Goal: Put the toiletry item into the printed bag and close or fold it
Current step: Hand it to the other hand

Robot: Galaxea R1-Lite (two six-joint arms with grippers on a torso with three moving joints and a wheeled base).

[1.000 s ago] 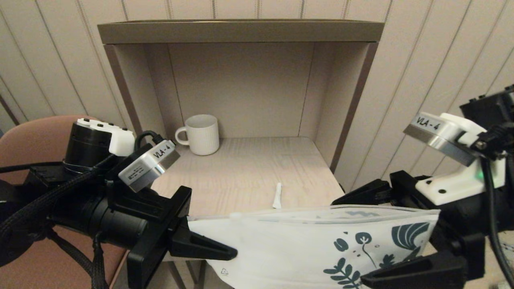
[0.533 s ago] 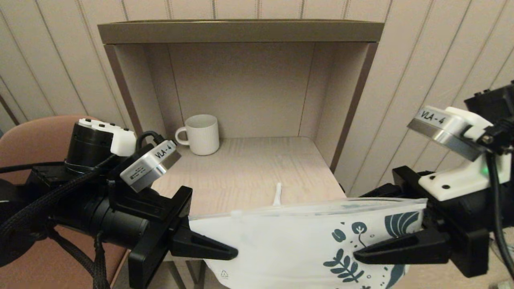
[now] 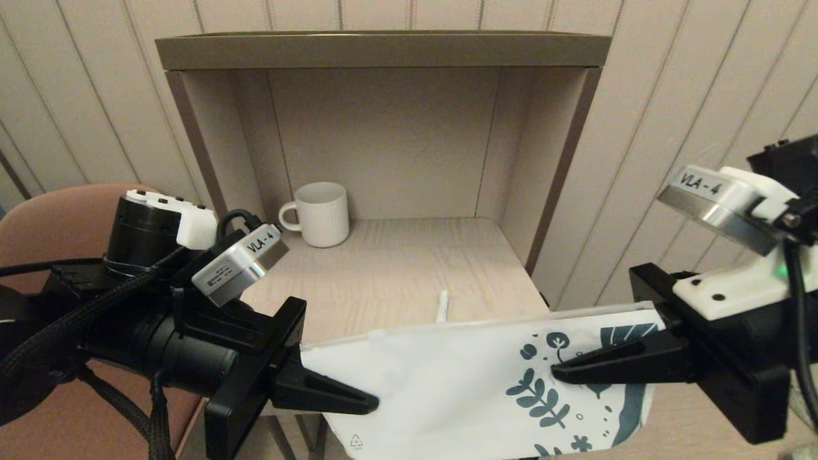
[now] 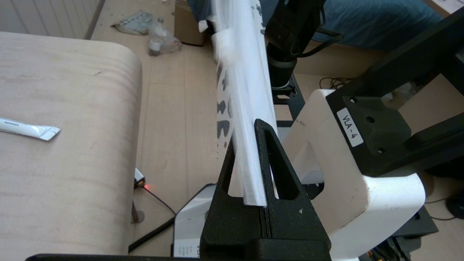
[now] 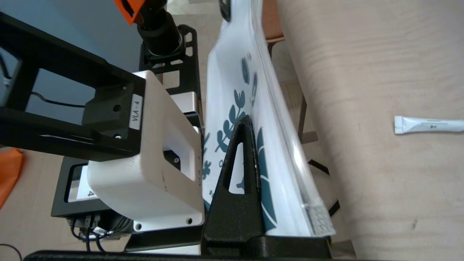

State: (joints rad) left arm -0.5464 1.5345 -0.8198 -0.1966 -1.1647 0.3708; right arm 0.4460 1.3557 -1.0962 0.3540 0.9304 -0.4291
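Note:
The printed bag hangs in the air in front of the table's near edge, stretched between both grippers, its flat side facing me. My left gripper is shut on its plain white end. My right gripper is shut on the teal leaf-print end; one finger lies across the print and the other is hidden behind the bag. The toiletry item, a slim white tube, lies on the table just beyond the bag, its near end hidden by the bag's top edge. It shows only in part in the wrist views.
A ribbed white mug stands at the back left of the pale wood table, inside a box-like niche with side walls and a top board. A pink chair stands to the left behind my left arm.
My right gripper went from wide open around the printed end to shut on it and rose slightly, lifting that end so the print faces me. The left gripper and the tube stayed put.

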